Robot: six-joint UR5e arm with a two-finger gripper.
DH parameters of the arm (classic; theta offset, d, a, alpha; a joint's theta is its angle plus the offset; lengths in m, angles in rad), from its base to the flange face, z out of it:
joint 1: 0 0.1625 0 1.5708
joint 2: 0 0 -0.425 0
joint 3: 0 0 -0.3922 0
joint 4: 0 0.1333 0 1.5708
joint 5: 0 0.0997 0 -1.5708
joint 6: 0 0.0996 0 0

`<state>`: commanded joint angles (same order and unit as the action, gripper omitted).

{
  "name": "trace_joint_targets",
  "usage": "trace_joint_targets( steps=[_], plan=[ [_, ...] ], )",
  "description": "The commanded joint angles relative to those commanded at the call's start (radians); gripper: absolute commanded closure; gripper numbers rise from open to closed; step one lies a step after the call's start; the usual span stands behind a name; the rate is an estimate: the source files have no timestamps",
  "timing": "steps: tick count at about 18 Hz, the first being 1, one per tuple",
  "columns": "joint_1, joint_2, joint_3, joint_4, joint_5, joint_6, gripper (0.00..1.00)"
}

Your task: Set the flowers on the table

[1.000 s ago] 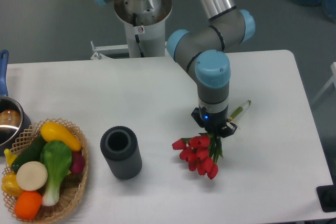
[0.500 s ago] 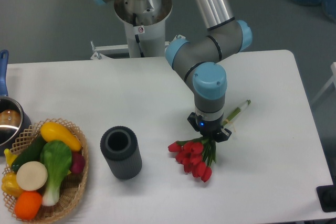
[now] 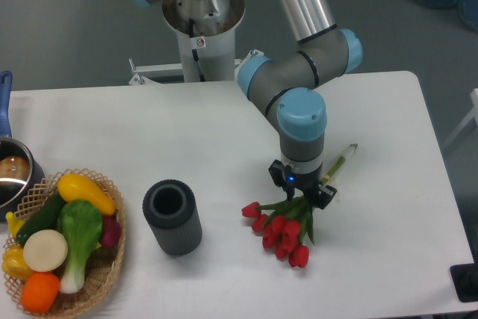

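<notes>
Far left: a wicker basket of toy vegetables, well apart from the action. Next along, a dark ribbed vase standing upright and empty, near but clear of the red buds. Then the flowers, lying low over the white table, long axis running diagonally: buds toward the lower left, pale bound stems reaching up and to the right, tip poking out past the wrist. Directly above the middle of the bunch, about where leaves meet stems, the gripper, pointing straight down, so buds fan out to one side of the jaws and stems to the other. Jaws opening around the stems, though hidden under the wrist housing and leaves, so cannot tell how far. Likewise unclear whether the buds touch the tabletop or hang just above. Coming move likely: lifting the opened gripper away, leaving the flowers on the table.
</notes>
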<state>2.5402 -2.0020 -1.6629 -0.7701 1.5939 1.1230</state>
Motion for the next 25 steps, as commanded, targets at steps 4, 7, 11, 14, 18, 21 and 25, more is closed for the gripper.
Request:
trace_joint_targets(
  steps=[4, 7, 11, 14, 18, 21, 25],
  plan=[
    [0.057, 0.058, -0.014, 0.003, -0.190, -0.080, 0.00],
    [0.098, 0.114, -0.003, 0.003, -0.251, -0.098, 0.00],
    [0.132, 0.173, 0.002, 0.005, -0.287, -0.082, 0.00],
    [0.127, 0.213, 0.003, 0.000, -0.282, -0.068, 0.00],
    [0.141, 0.247, -0.008, -0.002, -0.233, -0.066, 0.00],
    [0.143, 0.264, 0.000, -0.005, -0.201, -0.045, 0.00],
    [0.143, 0.270, -0.008, -0.005, -0.195, -0.031, 0.00]
  ],
)
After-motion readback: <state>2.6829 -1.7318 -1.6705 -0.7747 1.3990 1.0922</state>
